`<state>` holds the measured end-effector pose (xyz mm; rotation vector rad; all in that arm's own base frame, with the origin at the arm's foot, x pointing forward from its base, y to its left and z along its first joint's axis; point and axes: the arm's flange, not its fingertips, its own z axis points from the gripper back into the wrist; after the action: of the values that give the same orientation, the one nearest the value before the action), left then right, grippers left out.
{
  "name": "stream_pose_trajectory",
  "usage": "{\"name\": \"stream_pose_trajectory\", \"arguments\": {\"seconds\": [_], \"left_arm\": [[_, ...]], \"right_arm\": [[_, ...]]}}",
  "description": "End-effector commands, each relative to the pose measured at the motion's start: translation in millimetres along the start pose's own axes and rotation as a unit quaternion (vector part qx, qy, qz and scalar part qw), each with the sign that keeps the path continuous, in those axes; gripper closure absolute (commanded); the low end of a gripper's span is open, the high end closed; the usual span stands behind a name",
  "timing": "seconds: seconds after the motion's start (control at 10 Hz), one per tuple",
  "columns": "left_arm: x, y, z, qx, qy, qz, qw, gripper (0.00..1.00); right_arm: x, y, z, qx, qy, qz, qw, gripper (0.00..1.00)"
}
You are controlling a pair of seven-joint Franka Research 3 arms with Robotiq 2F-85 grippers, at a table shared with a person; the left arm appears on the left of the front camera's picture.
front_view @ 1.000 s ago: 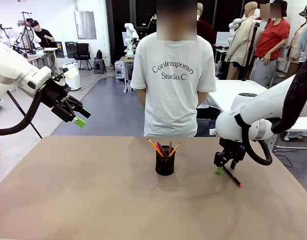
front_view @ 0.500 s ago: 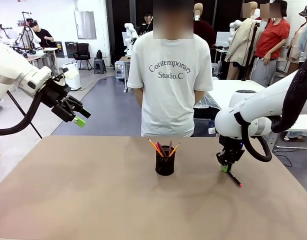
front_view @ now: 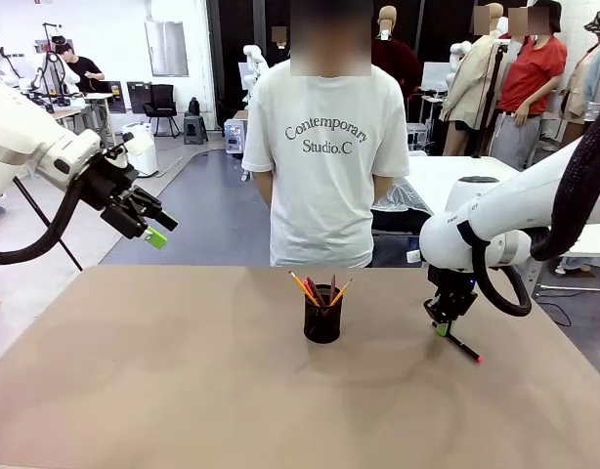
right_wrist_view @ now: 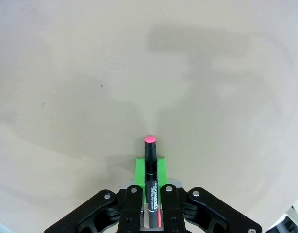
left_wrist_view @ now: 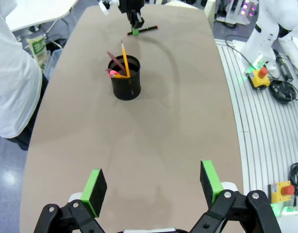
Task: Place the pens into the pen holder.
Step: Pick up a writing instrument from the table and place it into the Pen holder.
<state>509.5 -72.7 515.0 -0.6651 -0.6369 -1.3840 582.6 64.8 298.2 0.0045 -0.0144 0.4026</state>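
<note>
Low at the right of the front frame, the right gripper (front_view: 443, 327) clamps the black pen (front_view: 463, 346). Centre frame, the pen holder (front_view: 322, 315) holds other pens (front_view: 305, 287). Upper left, the left gripper (front_view: 154, 228) hangs spread wide.

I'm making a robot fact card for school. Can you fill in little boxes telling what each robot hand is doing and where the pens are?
Left gripper: jaws open, holding nothing, raised off the table's left side.
Right gripper: jaws shut on the black pen with a pink-red tip, low at the brown table.
Black wire-mesh pen holder: upright mid-table, with several pens inside.
Person in white T-shirt: standing at the far side.
</note>
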Motion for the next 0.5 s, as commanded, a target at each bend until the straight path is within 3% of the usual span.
{"name": "stream_pose_trajectory", "arguments": {"seconds": [0.0, 0.4], "left_arm": [[1, -1, 2, 0.002, 0.000, 0.006, 1.000, 0.00], [1, -1, 2, 0.002, 0.000, 0.006, 1.000, 0.00]], "right_arm": [[-2, -2, 7, 0.078, -0.035, 0.015, 0.996, 1.00], [-19, -15, 49, 0.220, -0.135, 0.066, 0.964, 1.00]]}}
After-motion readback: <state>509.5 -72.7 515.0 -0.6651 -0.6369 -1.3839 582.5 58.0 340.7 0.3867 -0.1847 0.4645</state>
